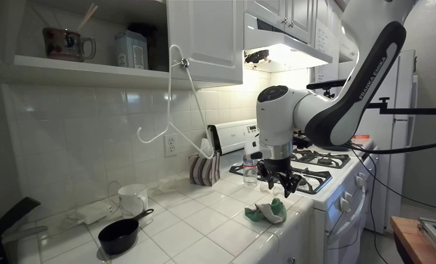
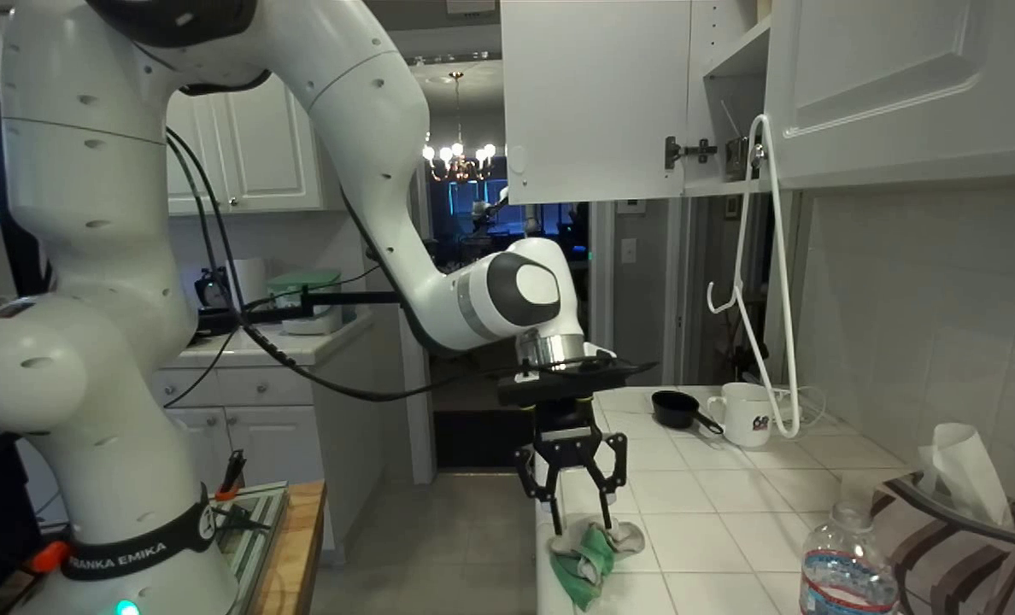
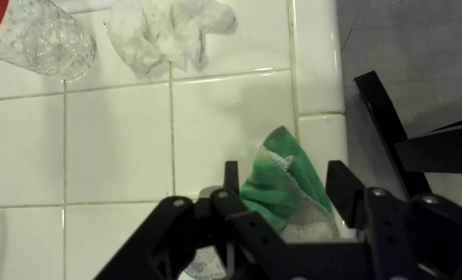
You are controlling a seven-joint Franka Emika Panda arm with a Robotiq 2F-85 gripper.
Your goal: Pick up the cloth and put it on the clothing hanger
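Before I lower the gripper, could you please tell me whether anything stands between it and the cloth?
Nothing visible does: in the wrist view, the gripper is open, with the cloth showing plainly in its gap. The clear bottle and the crumpled white wad are off to one side, outside that path.

Gripper point(image 2: 583, 528) over green-and-grey cloth point(image 2: 590, 559), jaws parted. White hanger point(image 2: 783, 273) hung from cabinet knob point(image 2: 759, 152). Black pan point(image 2: 675, 410) beside white mug point(image 2: 743, 415).

One cloth point(image 1: 267, 212), one hanger point(image 2: 783, 273).
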